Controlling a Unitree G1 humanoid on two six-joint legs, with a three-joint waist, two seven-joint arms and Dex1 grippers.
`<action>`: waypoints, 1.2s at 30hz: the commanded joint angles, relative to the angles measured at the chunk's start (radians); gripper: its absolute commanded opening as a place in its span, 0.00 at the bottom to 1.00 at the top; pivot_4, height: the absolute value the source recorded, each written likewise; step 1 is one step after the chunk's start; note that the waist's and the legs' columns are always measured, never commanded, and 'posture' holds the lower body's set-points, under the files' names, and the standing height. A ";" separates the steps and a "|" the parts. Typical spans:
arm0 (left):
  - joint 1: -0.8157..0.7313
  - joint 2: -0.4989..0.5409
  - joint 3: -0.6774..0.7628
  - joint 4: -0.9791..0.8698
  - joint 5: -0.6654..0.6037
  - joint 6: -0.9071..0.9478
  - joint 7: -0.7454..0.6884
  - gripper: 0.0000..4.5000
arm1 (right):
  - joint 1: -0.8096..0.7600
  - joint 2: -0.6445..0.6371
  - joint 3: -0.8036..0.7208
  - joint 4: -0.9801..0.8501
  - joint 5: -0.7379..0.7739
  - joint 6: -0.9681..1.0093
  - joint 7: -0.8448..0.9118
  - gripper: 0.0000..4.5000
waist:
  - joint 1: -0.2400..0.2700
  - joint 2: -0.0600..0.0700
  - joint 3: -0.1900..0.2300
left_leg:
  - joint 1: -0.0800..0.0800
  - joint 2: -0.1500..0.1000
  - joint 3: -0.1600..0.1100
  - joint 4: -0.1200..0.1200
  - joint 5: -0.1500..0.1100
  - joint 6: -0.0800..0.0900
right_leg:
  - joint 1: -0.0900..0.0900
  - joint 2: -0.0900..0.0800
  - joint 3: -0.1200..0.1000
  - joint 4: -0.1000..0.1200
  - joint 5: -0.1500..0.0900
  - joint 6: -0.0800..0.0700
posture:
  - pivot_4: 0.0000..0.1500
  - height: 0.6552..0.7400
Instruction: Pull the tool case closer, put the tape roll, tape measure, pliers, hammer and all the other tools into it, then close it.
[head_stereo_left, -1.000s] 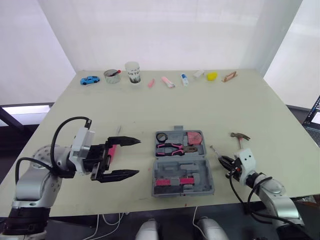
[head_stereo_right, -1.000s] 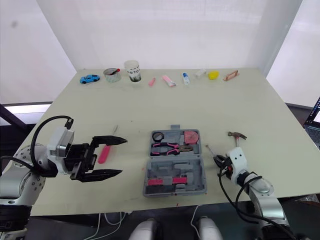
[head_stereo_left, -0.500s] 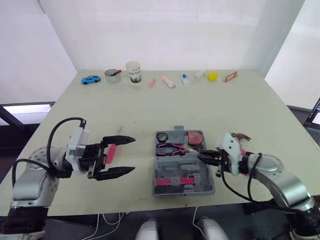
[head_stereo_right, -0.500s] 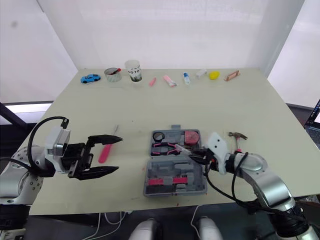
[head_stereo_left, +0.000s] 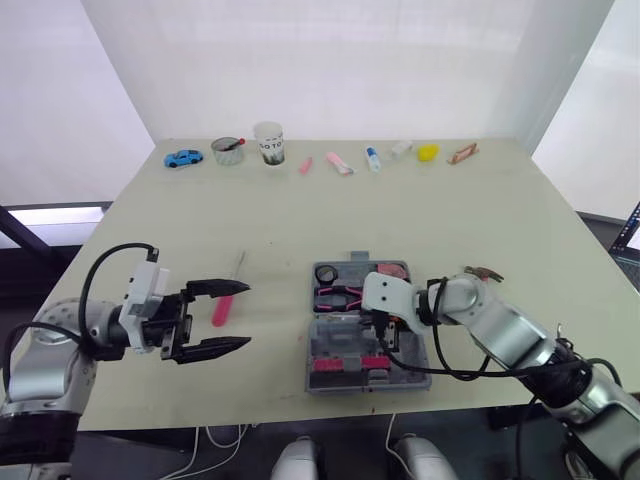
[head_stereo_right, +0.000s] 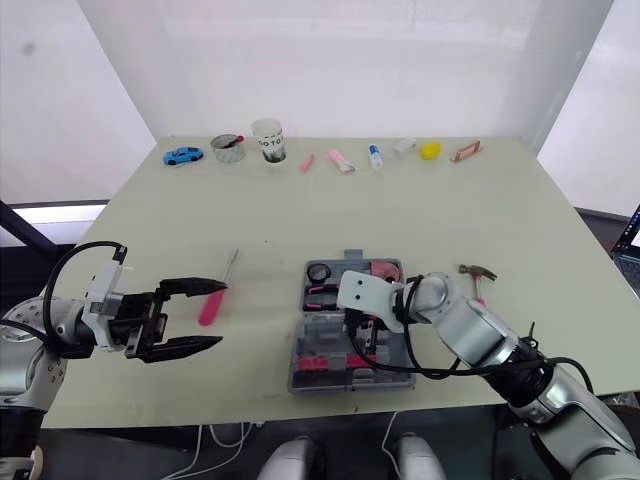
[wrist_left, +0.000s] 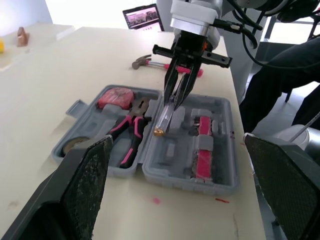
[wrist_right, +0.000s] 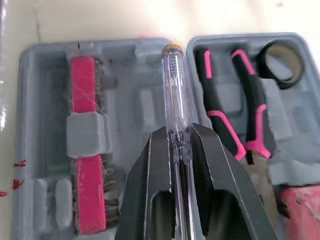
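Tool case lay open and flat on the table, both halves up; tape roll, pliers and red tape measure sat in the case's far half; a pink-and-grey tool sat in the case's near half.

Right gripper hung over the case, above the seam between its halves; fingers pinched on a clear-handled screwdriver, gripped partway along the handle, brass cap end pointing down at the case's near half; whether the cap touched the case, cannot tell.

Left gripper was well left of the case, fingers spread wide, holding nothing; a pink screwdriver lay on the table left of the case, seen between those spread fingers, metal shaft pointing away.

Hammer lay on the table just right of the case, outside it.
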 joint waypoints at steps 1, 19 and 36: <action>0.000 0.023 0.022 -0.001 0.001 -0.030 -0.057 1.00 | -0.029 0.006 0.032 -0.007 -0.050 -0.019 0.026 0.02 | 0.000 0.000 0.000 | 0.000 0.000 0.000 0.000 0.000 0.000 | 0.000 0.000 0.000 0.000 0.000 0.000 | 1.00 1.00; 0.019 0.023 0.019 -0.021 -0.007 -0.022 -0.043 1.00 | -0.038 0.107 0.077 0.085 -0.189 -0.043 0.033 0.02 | -0.002 0.000 0.000 | 0.000 0.000 0.001 0.000 0.000 0.000 | -0.001 0.000 0.000 0.001 0.000 0.000 | 1.00 1.00; 0.018 0.023 0.025 -0.024 -0.011 -0.010 -0.036 1.00 | -0.019 0.159 0.045 0.113 -0.230 -0.112 0.012 0.55 | -0.003 0.000 0.000 | 0.000 0.000 0.001 0.000 0.000 0.000 | -0.001 0.000 0.000 0.001 0.000 0.000 | 1.00 1.00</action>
